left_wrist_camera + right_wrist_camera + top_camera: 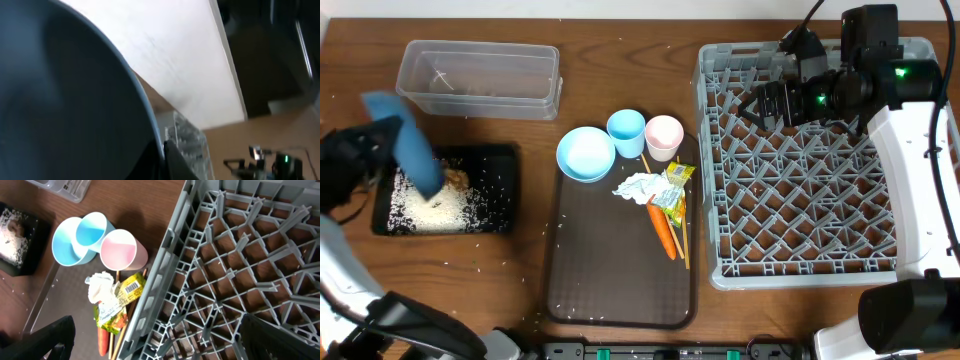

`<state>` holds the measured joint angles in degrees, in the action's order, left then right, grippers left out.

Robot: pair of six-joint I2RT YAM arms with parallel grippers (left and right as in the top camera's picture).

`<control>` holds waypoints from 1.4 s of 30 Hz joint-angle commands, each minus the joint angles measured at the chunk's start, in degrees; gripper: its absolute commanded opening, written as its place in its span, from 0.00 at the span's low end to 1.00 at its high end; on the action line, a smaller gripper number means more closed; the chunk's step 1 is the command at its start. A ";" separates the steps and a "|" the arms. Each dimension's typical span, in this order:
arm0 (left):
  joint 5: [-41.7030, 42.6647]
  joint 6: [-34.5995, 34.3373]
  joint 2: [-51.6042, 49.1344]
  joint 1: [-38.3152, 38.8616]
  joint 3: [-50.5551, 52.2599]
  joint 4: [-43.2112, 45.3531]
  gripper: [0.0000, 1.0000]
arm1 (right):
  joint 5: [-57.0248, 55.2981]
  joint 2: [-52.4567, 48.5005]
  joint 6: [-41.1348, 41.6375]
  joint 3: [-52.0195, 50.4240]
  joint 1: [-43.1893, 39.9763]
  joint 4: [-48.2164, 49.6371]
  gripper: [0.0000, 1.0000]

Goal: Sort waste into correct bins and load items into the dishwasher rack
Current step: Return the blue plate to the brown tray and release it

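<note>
Well left of the dishwasher rack [800,180], the left gripper [378,140], clamped on the blue plate [415,150], should tip it steeply over the black tray [508,190] so that any rice [435,208] slides off, though blur hides the plate's face, while the right gripper [752,105] hangs wide open over the rack itself.

Brown serving tray [610,260] mid wooden table [630,70].

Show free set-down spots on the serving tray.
Dark brown serving tray: bare below small light-blue bowl, left of orange carrot. Crowded top and right: light-blue cup, pale pink cup, crumpled white tissue, yellow-green wrapper.
</note>
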<state>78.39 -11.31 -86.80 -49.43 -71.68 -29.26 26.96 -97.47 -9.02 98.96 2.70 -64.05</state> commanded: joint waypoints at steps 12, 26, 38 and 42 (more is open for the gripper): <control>-9.42 1.55 7.91 25.68 0.20 1.25 0.06 | -0.22 0.61 0.81 1.31 0.37 -0.04 0.99; -47.36 4.70 18.71 54.86 0.20 -16.96 0.06 | -1.29 0.59 0.15 1.31 0.37 -0.02 0.99; -63.91 5.70 14.51 77.11 0.22 -27.52 0.06 | -1.29 0.59 0.15 1.29 0.37 -0.07 0.99; -64.76 5.64 9.94 81.85 0.22 -29.46 0.06 | -1.33 0.59 0.15 1.07 0.37 -0.09 0.99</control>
<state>17.21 -6.72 -74.35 30.30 -71.59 -58.24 25.67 -97.47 -9.06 98.96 2.70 -64.07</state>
